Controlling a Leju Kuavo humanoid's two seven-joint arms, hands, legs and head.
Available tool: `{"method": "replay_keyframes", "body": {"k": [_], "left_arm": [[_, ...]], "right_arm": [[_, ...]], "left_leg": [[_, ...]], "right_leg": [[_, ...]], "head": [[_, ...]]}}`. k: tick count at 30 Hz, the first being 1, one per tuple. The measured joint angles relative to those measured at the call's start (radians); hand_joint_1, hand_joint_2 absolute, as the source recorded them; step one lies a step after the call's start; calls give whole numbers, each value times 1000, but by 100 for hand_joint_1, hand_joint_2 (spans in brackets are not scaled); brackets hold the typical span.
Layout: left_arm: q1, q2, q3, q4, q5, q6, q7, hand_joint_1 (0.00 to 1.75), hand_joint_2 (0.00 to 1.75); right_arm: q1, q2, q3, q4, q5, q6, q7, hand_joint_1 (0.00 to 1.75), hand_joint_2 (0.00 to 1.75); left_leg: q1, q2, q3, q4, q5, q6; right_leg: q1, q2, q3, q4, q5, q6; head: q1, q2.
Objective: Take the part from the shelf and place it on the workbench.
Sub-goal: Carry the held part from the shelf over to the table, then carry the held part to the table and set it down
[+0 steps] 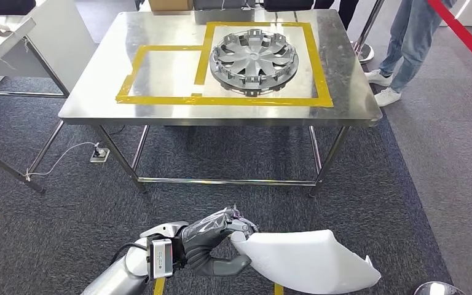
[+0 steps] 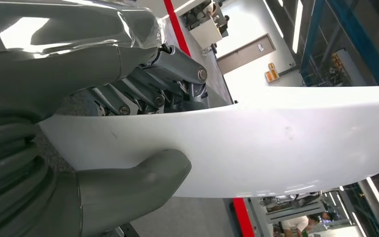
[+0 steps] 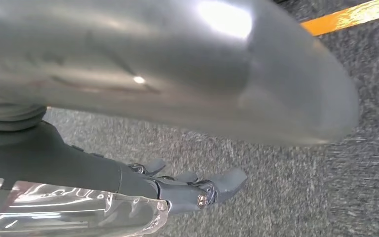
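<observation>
The left robot hand point(image 1: 221, 236) comes in from the lower edge of the head view on a silver arm bent at the elbow, the forearm reaching forward and to the right. It holds the white part point(image 1: 307, 258), a long, curved, smooth-skinned panel, at its near-left end. In the left wrist view the thick grey thumb point(image 2: 143, 173) presses flat against one face of the part point(image 2: 286, 143) while the darker fingers point(image 2: 177, 64) wrap over the opposite edge, so the panel is clamped between them (the grip sits close to one end, with most of the panel's length sticking out beyond the hand). The part hangs in the air above the dark carpet point(image 1: 233, 203), well short of the near edge of the desk point(image 1: 98, 92), and nothing of it touches the desk.

The steel desk carries yellow tape point(image 1: 221, 100) marking two adjoining rectangles. A grey wheel cover point(image 1: 254, 62) lies flat inside the larger one, near its middle; the smaller rectangle lies to its left.

The right robot hand point(image 3: 187, 190) hangs over the carpet in the right wrist view, its dark fingers loosely extended and slightly apart, with nothing between them. A person's legs point(image 1: 405, 49) in jeans and white shoes stand just beyond the desk's right edge.
</observation>
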Motion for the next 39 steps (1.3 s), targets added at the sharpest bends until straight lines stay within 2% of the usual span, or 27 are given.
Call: {"method": "replay_keyframes", "body": {"k": [1, 2, 4, 5, 6, 8, 10, 11, 12, 14, 15, 16, 17, 19, 21, 23, 25, 26, 28, 30, 31, 32, 33, 35, 36, 37, 39], "left_arm": [[0, 0, -1, 0, 1, 0, 1, 175, 175], [-1, 0, -2, 0, 2, 0, 3, 175, 175], [-5, 0, -3, 0, 4, -1, 8, 175, 175], [-7, -1, -4, 0, 5, -1, 12, 175, 175], [-10, -2, -4, 0, 6, -1, 16, 175, 175], [-18, -8, -6, -1, 10, -2, 23, 175, 175], [-24, -15, -7, -2, 16, -2, 29, 175, 175], [-27, -17, -8, -2, 18, -1, 32, 175, 175], [-28, -17, -9, -3, 20, -1, 33, 175, 175], [-27, -17, -12, -3, 20, 0, 35, 175, 175], [-26, -17, -13, -3, 20, 1, 36, 175, 175], [-26, -16, -14, -2, 20, 1, 36, 175, 175], [-25, -17, -15, -2, 20, 2, 36, 175, 175], [-25, -17, -16, -2, 20, 5, 36, 175, 175], [-25, -15, -16, -3, 21, 7, 36, 175, 175], [-25, -12, -13, -9, 26, 7, 37, 175, 175], [-26, -7, -6, -20, 36, 1, 38, 175, 175], [-27, -3, -2, -25, 41, -4, 38, 175, 175], [-27, 5, 4, -30, 46, -11, 40, 175, 175], [-25, 12, 6, -31, 47, -16, 42, 175, 175], [-25, 15, 6, -31, 47, -19, 44, 175, 175], [-25, 17, 6, -31, 47, -21, 46, 175, 175], [-25, 20, 6, -31, 46, -23, 49, 175, 175], [-25, 24, 5, -28, 41, -25, 51, 175, 175], [-25, 26, 4, -26, 35, -25, 52, 175, 175], [-24, 28, 4, -23, 28, -25, 51, 175, 175], [-27, 29, 2, -21, 18, -26, 51, 175, 175]], "right_arm": [[0, 2, 0, 0, -1, 0, 1, 0, 0], [0, 3, 0, 0, -2, 0, 2, 0, 0], [-1, 5, -1, 0, -3, 0, 3, 0, 0], [-2, 6, -1, 0, -4, 0, 3, 0, 0], [-3, 6, -1, 0, -4, 0, 3, 0, 0], [-3, 5, -1, 0, -4, 1, 3, 0, 0], [-5, 5, -1, 0, -3, 3, 3, 0, 0], [-7, 4, -1, 0, -2, 4, 3, 0, 0], [-9, 4, -1, 0, -1, 6, 3, 0, 0], [-7, 4, -1, 0, 1, 7, 3, 0, 0], [-5, 4, -1, 0, 3, 8, 3, 0, 0], [-3, 4, -1, 0, 4, 8, 3, 0, 0], [-2, 4, -1, 0, 4, 8, 3, 0, 0], [0, 3, -1, 0, 4, 8, 3, 0, 0], [2, 2, -1, 1, 6, 9, 3, 0, 0], [2, -1, -1, 2, 7, 9, 3, 0, 0], [1, -3, -1, 3, 9, 9, 2, 0, 0], [0, -4, -1, 3, 10, 9, 2, 0, 0], [0, -4, -1, 4, 13, 9, 1, 0, 0], [1, -2, -1, 4, 15, 9, 1, 0, 0], [2, -1, -1, 4, 15, 9, 1, 0, 0], [2, 1, -1, 5, 16, 9, 1, 0, 0], [2, 5, -1, 5, 16, 10, 1, 0, 0], [2, 14, -1, 6, 16, 10, 0, 0, 0], [2, 19, -1, 7, 16, 10, 0, 0, 0], [1, 24, -1, 7, 16, 10, -2, 0, 0], [-1, 31, -1, 9, 16, 11, -6, 0, 0]], "left_leg": [[4, 0, -12, -23, -2, -3], [7, -1, -11, -68, 22, -5], [10, -9, 12, -189, 129, -5], [9, -13, 23, -229, 165, -2], [8, -17, 31, -253, 185, 2], [5, -18, 48, -260, 182, 20], [6, -12, 76, -266, 185, 41], [6, -10, 89, -267, 182, 49], [5, -7, 96, -269, 176, 56], [-2, -6, 106, -268, 163, 64], [-5, -7, 112, -268, 155, 66], [-8, -8, 122, -268, 146, 68], [-11, -8, 134, -268, 136, 69], [-15, -7, 160, -269, 115, 67], [-17, -9, 177, -272, 96, 59], [-18, -12, 189, -270, 93, 47], [-19, -11, 179, -229, 106, 37], [-19, -10, 152, -185, 112, 31], [-14, -9, 62, -67, 94, 17], [-6, -9, -23, 6, 37, 7], [-2, -8, -46, 5, 19, 3], [1, -7, -52, -26, 25, 0], [3, -6, -43, -82, 60, -1], [5, -3, -14, -206, 169, 3], [4, -2, 0, -244, 206, 6], [2, -3, 8, -262, 225, 12], [3, -5, 29, -269, 220, 28]], "right_leg": [[-2, 6, 15, 0, -12, 3], [-4, 12, 30, 0, -23, 6], [-7, 23, 56, -1, -46, 16], [-7, 28, 65, -3, -57, 23], [-7, 32, 75, -7, -65, 31], [-7, 35, 97, -11, -68, 47], [-7, 23, 100, 18, -69, 55], [-6, 13, 80, 58, -79, 56], [-4, 4, 45, 116, -94, 55], [2, -4, -47, 236, -145, 54], [5, -4, -83, 266, -163, 52], [8, -5, -103, 265, -166, 48], [12, -5, -106, 229, -145, 42], [22, -6, -84, 108, -51, 25], [32, -9, -64, 33, 13, 14], [34, -9, -48, 18, 17, 8], [28, -7, -23, 5, 16, 0], [24, -7, -9, -1, 13, -4], [19, -7, 10, -12, 3, -8], [13, -5, 26, -15, -12, -6], [9, -4, 36, -16, -21, -4], [6, -3, 48, -16, -31, -1], [4, -2, 62, -16, -42, 2], [3, 0, 85, -17, -65, 12], [3, 1, 94, -19, -77, 19], [4, 2, 105, -19, -83, 28], [4, 1, 118, -8, -79, 42]], "head": [[0, 0], [0, 0], [-1, 0], [-2, 0], [-2, 0], [-2, 0], [0, 0], [2, 0], [3, 0], [5, 0], [5, 0], [5, 0], [5, 0], [5, 0], [4, 0], [3, 0], [1, 0], [-1, 0], [-6, 0], [-7, 0], [-7, 0], [-7, 0], [-7, 0], [-8, 0], [-8, 0], [-9, 0], [-9, 0]]}}
